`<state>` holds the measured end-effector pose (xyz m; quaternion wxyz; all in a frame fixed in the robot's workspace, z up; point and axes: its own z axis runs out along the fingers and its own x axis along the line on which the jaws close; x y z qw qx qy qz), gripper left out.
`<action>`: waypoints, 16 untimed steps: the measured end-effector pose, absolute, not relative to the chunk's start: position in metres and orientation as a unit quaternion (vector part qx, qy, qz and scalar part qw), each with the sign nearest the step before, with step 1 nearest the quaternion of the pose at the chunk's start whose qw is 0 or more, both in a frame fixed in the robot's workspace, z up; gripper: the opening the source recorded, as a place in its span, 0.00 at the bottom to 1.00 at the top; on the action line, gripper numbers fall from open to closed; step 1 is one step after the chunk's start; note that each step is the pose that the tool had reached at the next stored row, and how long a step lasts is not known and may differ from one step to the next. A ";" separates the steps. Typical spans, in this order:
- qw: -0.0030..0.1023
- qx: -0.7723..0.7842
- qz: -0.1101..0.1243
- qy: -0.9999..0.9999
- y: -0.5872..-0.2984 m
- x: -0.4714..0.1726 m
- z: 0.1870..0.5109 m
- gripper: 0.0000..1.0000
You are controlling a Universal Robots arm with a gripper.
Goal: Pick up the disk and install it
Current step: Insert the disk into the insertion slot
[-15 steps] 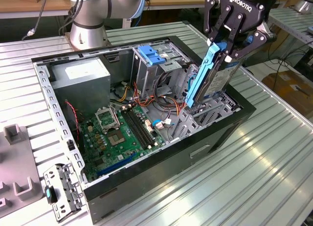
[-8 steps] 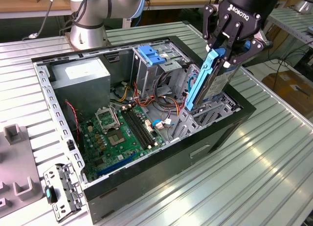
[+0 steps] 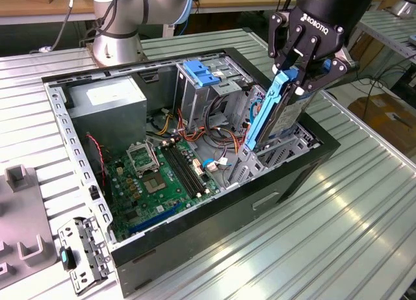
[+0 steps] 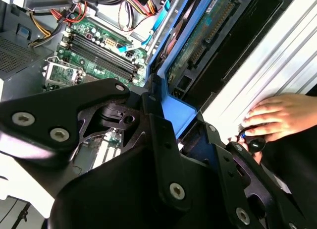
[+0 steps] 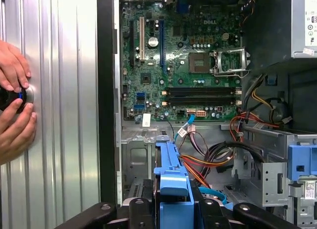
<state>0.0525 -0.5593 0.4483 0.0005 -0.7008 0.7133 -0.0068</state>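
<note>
We see the gripper (image 3: 296, 73) pressed together on the disk (image 3: 268, 115), its black fingers (image 3: 286, 53) pinching the upper end of the blue carrier from both sides. The disk hangs edge-on and tilted (its top leans toward the exterior view's right). Its lower end is already down inside the open computer case (image 3: 195, 230), at the case's end on the exterior view's right. In the first wrist view the blue carrier (image 5: 171, 182) runs straight out from between the fingers (image 5: 136, 209). In the second wrist view we see the disk's (image 4: 208, 33) green circuit-board side framed by the blue plastic, close along the case's black wall.

Just beside the disk, toward the middle of the case, a bundle of red, orange and yellow cables (image 3: 211, 128) crosses the inside. A metal drive cage (image 3: 198, 86) with a blue latch stands behind them. Farther on lies the green motherboard (image 3: 162, 176), and beyond it the grey power supply (image 3: 107, 102) sits in the far corner. The case rests on a ribbed metal table (image 3: 338, 248), with the arm's base (image 3: 117, 34) behind it.

Outside the case, in the first wrist view, a person's two hands (image 5: 15, 65) rest on the table around a small black round knob (image 5: 12, 97); we cannot tell what it is.
</note>
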 end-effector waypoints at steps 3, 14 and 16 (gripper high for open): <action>0.000 -0.701 -0.006 0.713 -0.559 0.053 0.446 0.37; -0.001 -0.701 -0.005 0.713 -0.559 0.054 0.442 0.37; -0.001 -0.701 -0.005 0.713 -0.559 0.054 0.442 0.37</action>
